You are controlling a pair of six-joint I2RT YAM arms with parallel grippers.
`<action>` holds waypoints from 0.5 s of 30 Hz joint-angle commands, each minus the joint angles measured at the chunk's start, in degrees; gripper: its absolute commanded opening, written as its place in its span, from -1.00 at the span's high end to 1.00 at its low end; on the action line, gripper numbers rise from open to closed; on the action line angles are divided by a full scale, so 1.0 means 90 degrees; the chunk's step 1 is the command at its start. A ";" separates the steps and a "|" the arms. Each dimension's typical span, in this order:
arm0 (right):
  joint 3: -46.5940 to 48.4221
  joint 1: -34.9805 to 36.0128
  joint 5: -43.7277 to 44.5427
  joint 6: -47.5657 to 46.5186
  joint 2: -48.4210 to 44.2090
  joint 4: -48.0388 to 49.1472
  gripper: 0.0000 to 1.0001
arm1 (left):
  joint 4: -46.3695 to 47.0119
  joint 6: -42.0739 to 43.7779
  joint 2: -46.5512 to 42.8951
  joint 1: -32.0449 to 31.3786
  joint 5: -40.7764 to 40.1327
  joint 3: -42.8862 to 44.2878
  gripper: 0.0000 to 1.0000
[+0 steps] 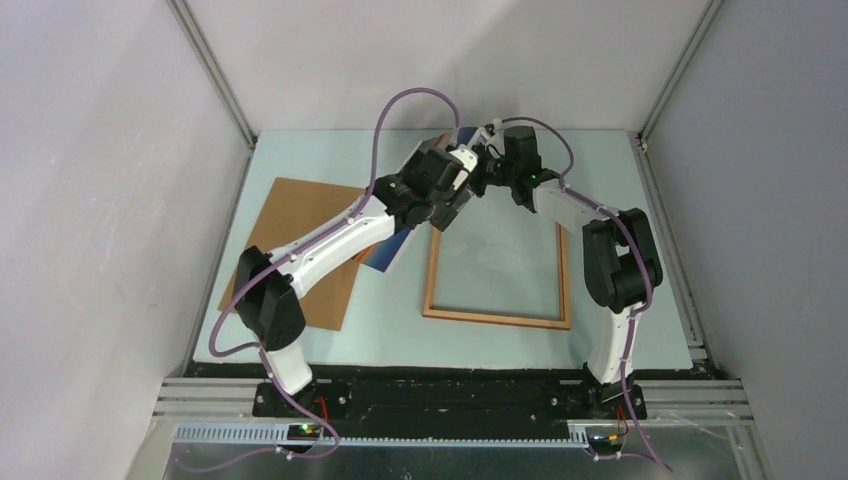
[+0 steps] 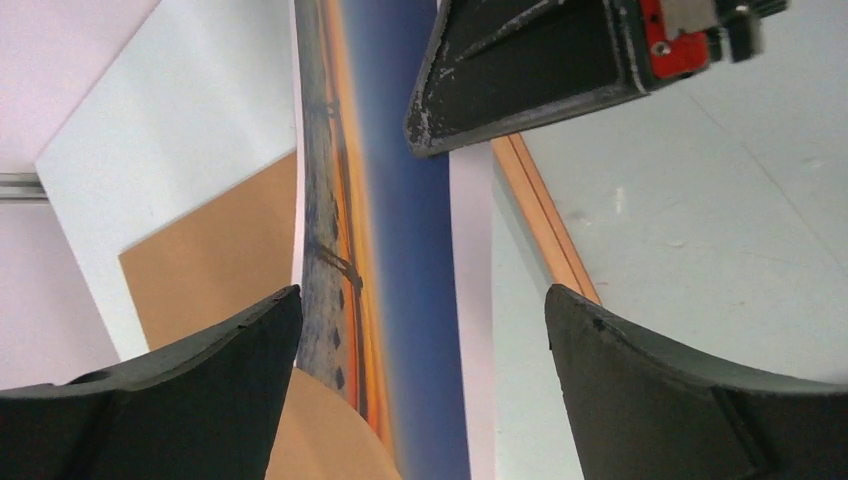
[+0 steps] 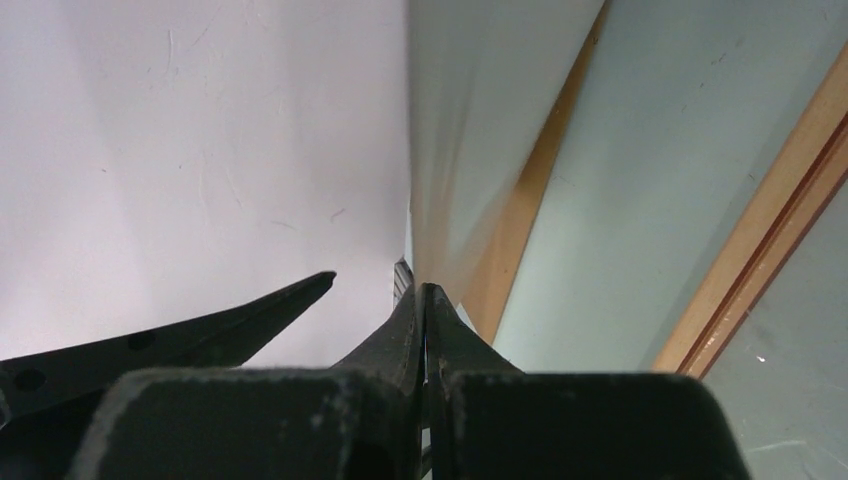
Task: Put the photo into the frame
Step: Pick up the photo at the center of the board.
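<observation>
The photo (image 2: pixel 400 200) is lifted off the table and stands nearly on edge, its sunset side facing my left wrist camera. Its white back (image 3: pixel 200 150) shows in the upper middle of the right wrist view. In the top view parts of the photo show on both sides of the left arm. My right gripper (image 3: pixel 422 295) is shut on the photo's edge, above the far left corner of the frame (image 1: pixel 497 318). My left gripper (image 2: pixel 420 300) is open, its jaws either side of the photo without touching it. The orange-brown frame lies flat on the table (image 2: pixel 545 220).
The flat brown backing board (image 1: pixel 300 210) lies on the table left of the frame, partly under the left arm; it also shows in the left wrist view (image 2: pixel 210 260). White walls enclose the pale green table (image 1: pixel 600 180) on three sides.
</observation>
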 commanded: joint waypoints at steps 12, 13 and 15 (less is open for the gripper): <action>-0.0377 -0.0138 0.0303 -0.0402 -0.0878 -0.0258 1.00 | 0.0125 0.0771 0.0799 -0.0100 -0.0671 0.0666 -0.60; -0.0386 -0.0141 0.0310 -0.0416 -0.0890 -0.0271 1.00 | 0.0120 0.0785 0.0853 -0.0125 -0.0686 0.0743 -0.53; -0.0410 -0.0137 0.0328 -0.0437 -0.0897 -0.0284 1.00 | 0.0116 0.0868 0.0927 -0.0159 -0.0742 0.0854 -0.43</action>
